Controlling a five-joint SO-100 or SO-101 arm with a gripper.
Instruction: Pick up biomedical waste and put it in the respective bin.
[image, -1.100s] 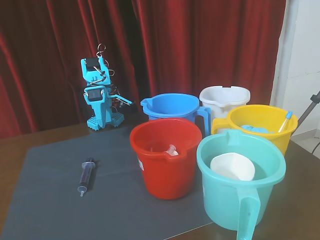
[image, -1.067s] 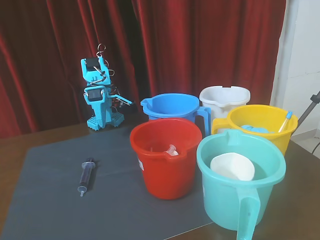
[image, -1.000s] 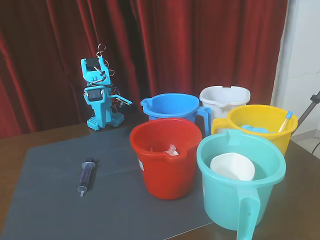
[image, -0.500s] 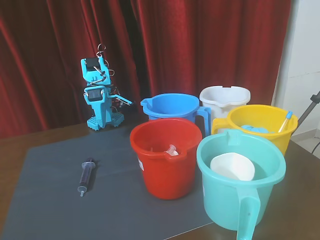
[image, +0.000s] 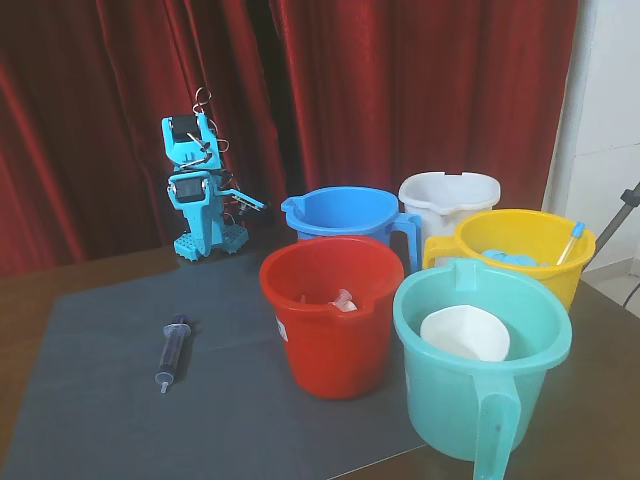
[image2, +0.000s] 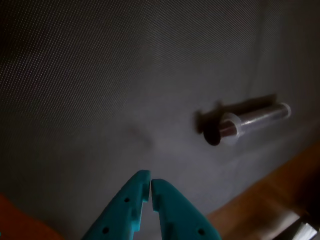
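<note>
The biomedical waste, a slim syringe (image: 173, 352) with a dark plunger, lies on the grey mat (image: 90, 400) left of the buckets. In the wrist view the syringe (image2: 250, 122) rests on the mat up and to the right of my gripper (image2: 150, 176), well apart from it. The teal fingers are pressed together with nothing between them. My teal arm (image: 197, 190) stands folded at the back of the table, far from the syringe. The respective bin, a red bucket (image: 330, 330), stands mid-table with a small pale item inside.
A blue bucket (image: 345, 215) and a white one (image: 450, 195) stand behind the red bucket. A yellow bucket (image: 525, 250) holds a blue-tipped stick. A teal bucket (image: 480, 380) in front holds a white cup-like piece. A red curtain hangs behind.
</note>
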